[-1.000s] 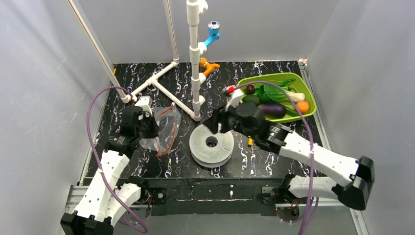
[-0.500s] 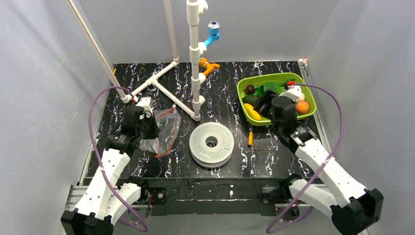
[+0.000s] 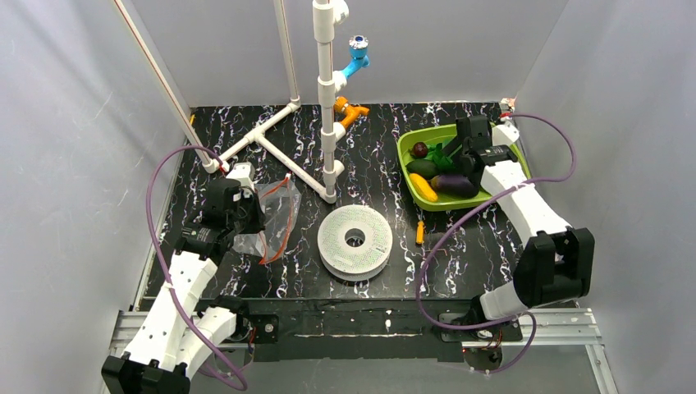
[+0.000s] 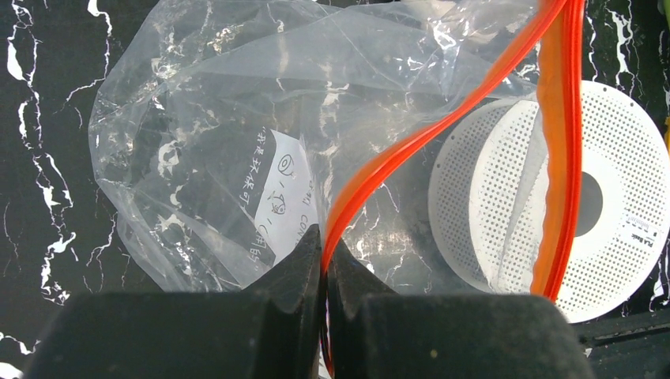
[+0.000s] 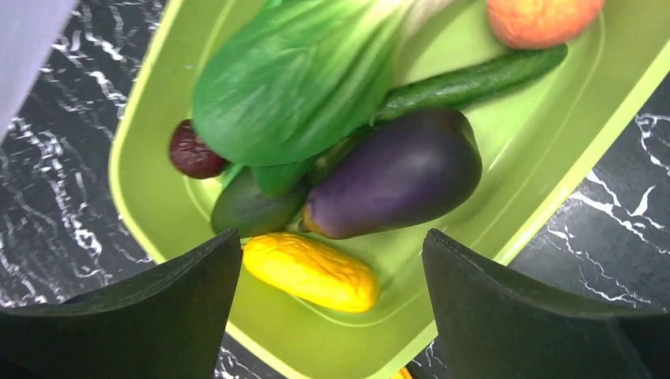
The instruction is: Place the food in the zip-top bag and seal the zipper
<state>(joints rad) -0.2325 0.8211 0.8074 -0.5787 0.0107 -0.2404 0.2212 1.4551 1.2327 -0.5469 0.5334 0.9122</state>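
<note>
Right pincer [image 5: 330,245] (jaws wide) above green tray [image 5: 553,126] with eggplant [image 5: 395,174], banana [image 5: 312,272]

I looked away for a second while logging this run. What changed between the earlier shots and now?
The right gripper swung from near the white spool, rightward and back, to hover over the lime-green tray, its jaws spreading wide; it holds nothing. The left gripper stayed shut on the zip-top bag's zipper; bag, spool and food did not visibly move.

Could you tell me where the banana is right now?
Top view, table's right side: the banana lies in the green tray's near-left corner, beside the eggplant and avocado.
</note>
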